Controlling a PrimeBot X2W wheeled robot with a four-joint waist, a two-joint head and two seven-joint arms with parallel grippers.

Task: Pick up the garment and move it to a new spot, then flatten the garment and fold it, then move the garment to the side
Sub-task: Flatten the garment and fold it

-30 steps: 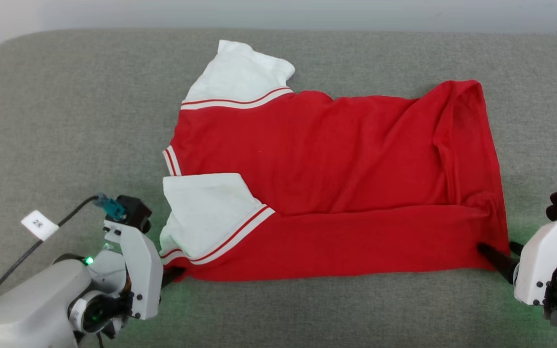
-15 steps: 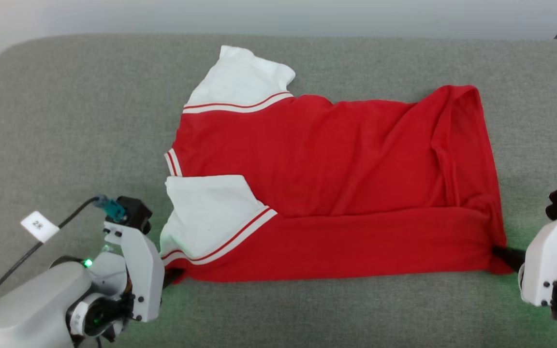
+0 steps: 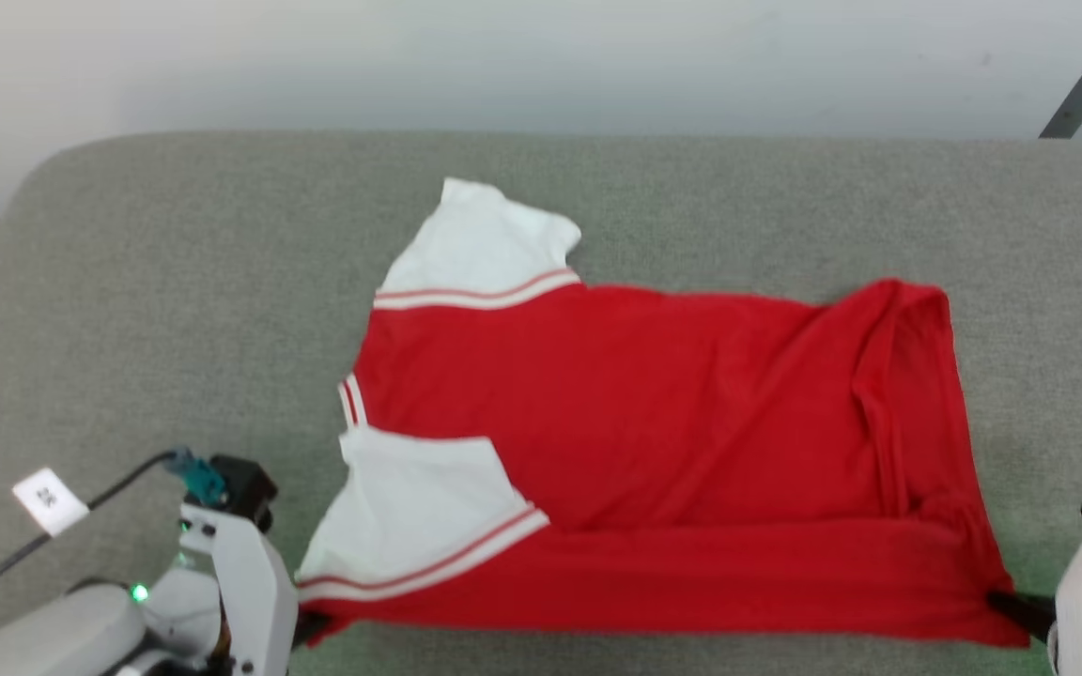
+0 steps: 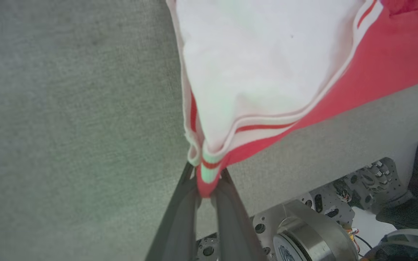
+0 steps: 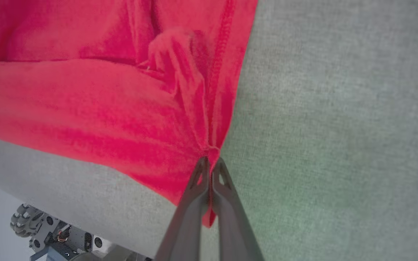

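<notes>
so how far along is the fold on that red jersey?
Done: the red jersey with white short sleeves lies mostly flat on the grey fabric pad, its near long side looks folded over once, white sleeve on top. In hand: left gripper and right gripper are each shut on a near corner. Left: remaining folds, then moving it aside.

Red garment [image 3: 654, 422], white sleeves, red-white striped trim; grey cushion [image 3: 175, 310].
</notes>
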